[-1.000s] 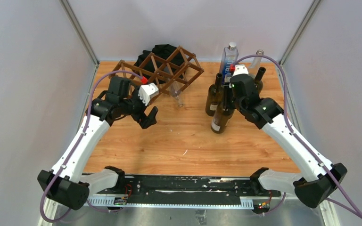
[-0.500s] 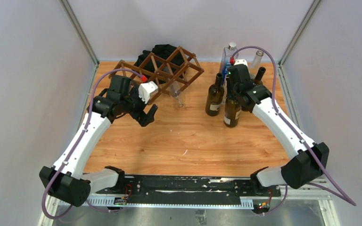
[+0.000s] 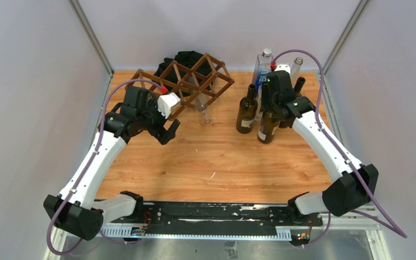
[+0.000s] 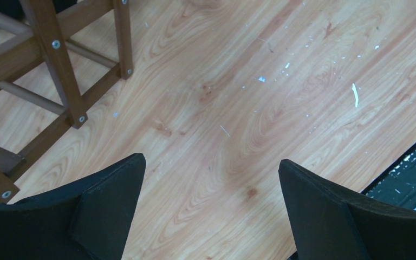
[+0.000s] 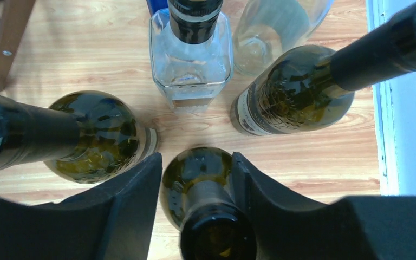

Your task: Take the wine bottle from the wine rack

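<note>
Wine bottle [image 3: 267, 127] is standing on your surface [image 3: 211, 157] in the top view, among other bottles [image 3: 247, 111] and well apart from the wine rack [image 3: 195, 81]. Your left wrist view is showing the left pincer [image 4: 211, 168] gaping wide, gripping nothing. Your right wrist view is showing the right pincer [image 5: 195, 160] opening around that bottle's neck.

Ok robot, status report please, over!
Left tool open, over wooden table by brown wooden lattice rack. Right tool around neck of upright dark glass wine bottle, grip unclear. Four other bottles crowd close.
</note>
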Controlling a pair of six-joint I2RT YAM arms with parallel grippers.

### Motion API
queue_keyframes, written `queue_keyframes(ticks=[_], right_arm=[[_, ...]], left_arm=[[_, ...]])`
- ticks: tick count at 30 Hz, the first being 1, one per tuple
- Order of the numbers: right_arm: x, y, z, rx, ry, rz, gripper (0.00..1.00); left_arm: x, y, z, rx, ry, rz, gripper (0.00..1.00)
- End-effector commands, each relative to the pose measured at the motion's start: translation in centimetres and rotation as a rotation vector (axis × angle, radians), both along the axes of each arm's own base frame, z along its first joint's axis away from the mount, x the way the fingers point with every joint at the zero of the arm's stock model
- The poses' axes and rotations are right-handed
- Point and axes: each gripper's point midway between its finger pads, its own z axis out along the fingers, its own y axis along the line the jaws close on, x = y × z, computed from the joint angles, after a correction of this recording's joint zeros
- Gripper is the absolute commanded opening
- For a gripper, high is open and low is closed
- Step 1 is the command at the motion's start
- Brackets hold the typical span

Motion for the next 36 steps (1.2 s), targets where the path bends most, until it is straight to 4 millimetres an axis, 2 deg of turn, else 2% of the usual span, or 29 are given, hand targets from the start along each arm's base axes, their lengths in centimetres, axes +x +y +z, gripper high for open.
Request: queue_keyframes(ticks=[1, 7, 13, 16, 19, 21, 23, 24, 28, 31, 36], right_arm=[[-0.3, -0.9, 3.7, 0.049, -0.113, -0.040, 0.56], [-1.3, -1.4, 7.8, 0.086, -0.197, -0.047, 0.76], [-2.5, -1.3, 12.9, 0.128, -0.292, -0.048, 0.78], [-3.2, 0.9, 15.0, 0.149, -0.339, 0.014, 0.78], [-3.7, 5.7, 15.6, 0.170, -0.342, 0.163, 0.78], [-3.7, 10.5, 14.5, 0.228, -0.290, 0.332, 0.78], [-3.7, 14.9, 12.3, 0.261, -0.218, 0.455, 0.80], [-3.2, 16.9, 10.4, 0.249, -0.165, 0.491, 0.81], [-2.6, 22.7, 4.9, 0.183, -0.026, 0.582, 0.81], [-1.7, 25.3, 0.7, 0.142, 0.057, 0.601, 0.81], [0.6, 26.7, -4.5, 0.070, 0.118, 0.561, 0.81]], left_arm=[[0.9, 0.4, 1.6, 0.004, -0.082, 0.014, 1.00], [1.6, 0.5, 2.0, 0.002, -0.094, 0.037, 1.00], [3.7, 1.9, 3.4, -0.026, -0.123, 0.098, 1.00], [4.7, 3.1, 3.6, -0.037, -0.116, 0.143, 1.00], [5.2, 3.7, 3.9, -0.059, -0.113, 0.170, 1.00], [5.5, 4.0, 4.0, -0.076, -0.113, 0.185, 1.00], [5.7, 4.2, 3.9, -0.084, -0.110, 0.194, 1.00], [5.8, 4.2, 3.7, -0.086, -0.108, 0.197, 1.00], [5.6, 4.3, 3.1, -0.085, -0.098, 0.199, 1.00], [5.4, 4.4, 2.5, -0.077, -0.099, 0.193, 1.00], [5.0, 4.5, 2.4, -0.066, -0.117, 0.175, 1.00]])
